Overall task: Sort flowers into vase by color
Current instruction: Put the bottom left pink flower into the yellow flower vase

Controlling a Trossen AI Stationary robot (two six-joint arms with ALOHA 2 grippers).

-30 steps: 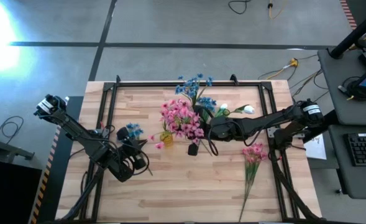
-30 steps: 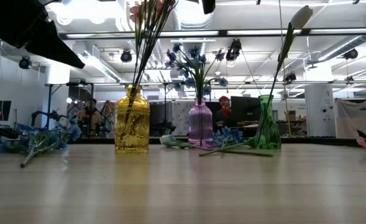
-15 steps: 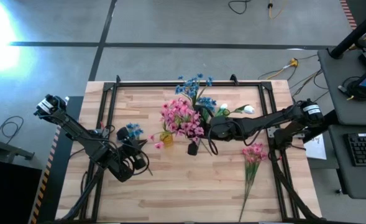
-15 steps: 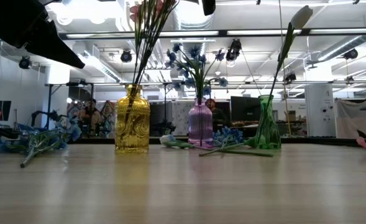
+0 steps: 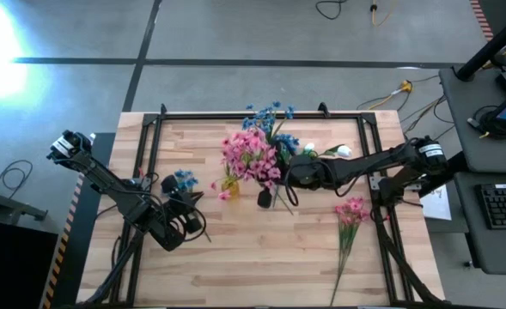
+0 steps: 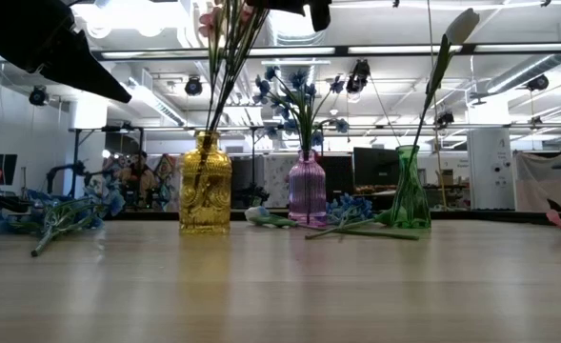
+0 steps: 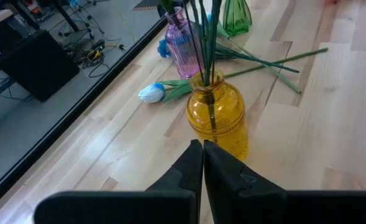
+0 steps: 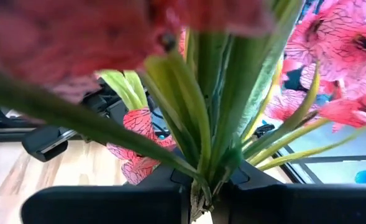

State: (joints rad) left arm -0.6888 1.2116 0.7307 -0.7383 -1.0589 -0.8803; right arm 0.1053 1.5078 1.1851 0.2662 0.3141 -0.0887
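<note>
1. The right end effector (image 5: 274,182) is clamped on a pink spray (image 5: 251,156), holding its stems above the middle of the table (image 5: 261,257).
2. Since a second ago, this arm has drawn slightly toward the back of the table. The pink cluster has shifted with it, up and a little left in the high view.
3. In the low view, the yellow vase (image 6: 205,184) has slid a touch to the right. The pink stems stand in its neck and lean, so the held spray is dragging the vase.
4. My reading: the pink flower is in the right vase but not yet released. Letting go gently is the next need, or the vase may tip.
5. The purple vase (image 6: 308,188) holds blue flowers (image 6: 297,93). The green vase (image 6: 410,187) holds one white bud (image 6: 461,24) on a long stem.
6. Loose stems lie on the table between the purple and green vases, with a white bud (image 7: 151,93) beside the yellow vase.
7. A second pink spray (image 5: 350,215) lies near the table's right edge, well apart from the vases.
8. A blue spray (image 5: 182,180) lies on the left side, just beside the left end effector (image 5: 192,225), which is closed, empty and waiting.
9. Two sprays or more are left to sort.
</note>
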